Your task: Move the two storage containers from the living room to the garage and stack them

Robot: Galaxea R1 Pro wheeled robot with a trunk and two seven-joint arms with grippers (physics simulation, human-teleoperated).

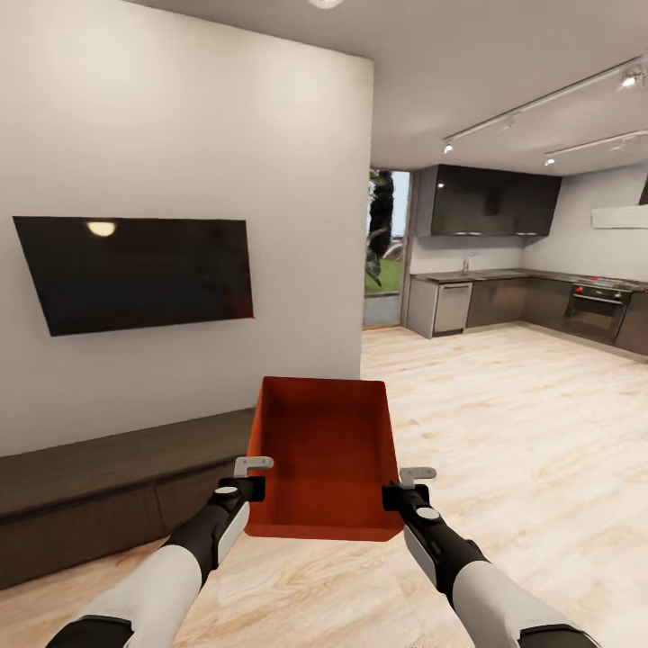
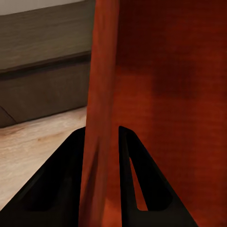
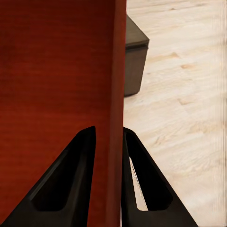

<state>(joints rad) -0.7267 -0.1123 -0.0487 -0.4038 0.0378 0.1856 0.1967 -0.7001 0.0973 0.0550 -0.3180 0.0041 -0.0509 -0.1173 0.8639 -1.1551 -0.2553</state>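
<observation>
With each pincer clenched on a side wall — left pincer (image 1: 255, 489), right pincer (image 1: 393, 496) — the storage container (image 1: 326, 450) rode level, clear of the bench (image 1: 108, 468), ready for hauling.

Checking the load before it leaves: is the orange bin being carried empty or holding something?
Empty: the head view looks into the storage container and shows only bare orange walls and bottom.

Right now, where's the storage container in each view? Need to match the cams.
Head view: storage container at lower centre, held between both grippers, above the wood floor.
Left wrist view: its wall runs up between the fingers.
Right wrist view: its wall runs between the fingers, orange side beside it.
Shared landmark: the dark low bench.
</observation>
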